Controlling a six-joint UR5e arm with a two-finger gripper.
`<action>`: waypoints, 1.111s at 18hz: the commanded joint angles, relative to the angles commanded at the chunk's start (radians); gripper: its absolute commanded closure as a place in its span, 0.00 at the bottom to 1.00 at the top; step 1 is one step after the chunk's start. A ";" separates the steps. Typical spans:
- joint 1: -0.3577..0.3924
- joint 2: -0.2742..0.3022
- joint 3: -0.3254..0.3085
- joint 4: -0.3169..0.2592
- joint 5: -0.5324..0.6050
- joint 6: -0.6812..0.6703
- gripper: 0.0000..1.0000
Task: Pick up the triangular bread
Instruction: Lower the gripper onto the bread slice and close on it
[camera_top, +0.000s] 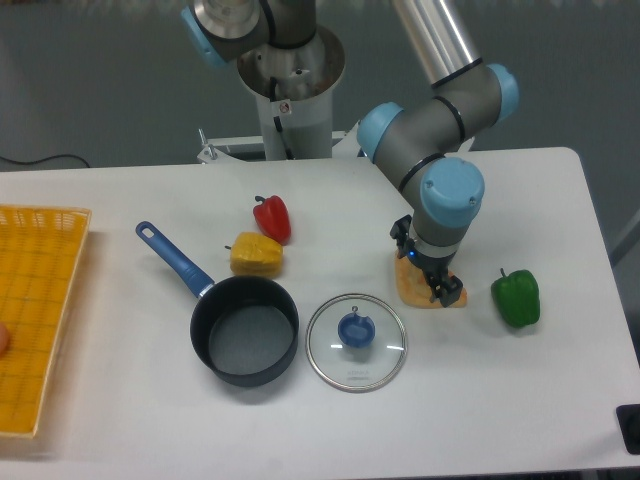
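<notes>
Nearby, dark pot (244, 330) beside its glass lid (356, 341), nothing inside.

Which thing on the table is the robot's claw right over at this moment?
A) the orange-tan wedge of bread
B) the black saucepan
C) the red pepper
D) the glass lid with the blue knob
A: the gripper sits directly over the triangular bread, which pokes out beneath it, between the glass lid and the green pepper.
</notes>
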 joint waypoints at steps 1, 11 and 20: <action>0.009 -0.003 0.002 0.000 -0.002 0.002 0.00; 0.014 -0.022 0.003 0.047 0.002 0.035 0.00; 0.009 -0.041 -0.006 0.055 0.005 0.035 0.00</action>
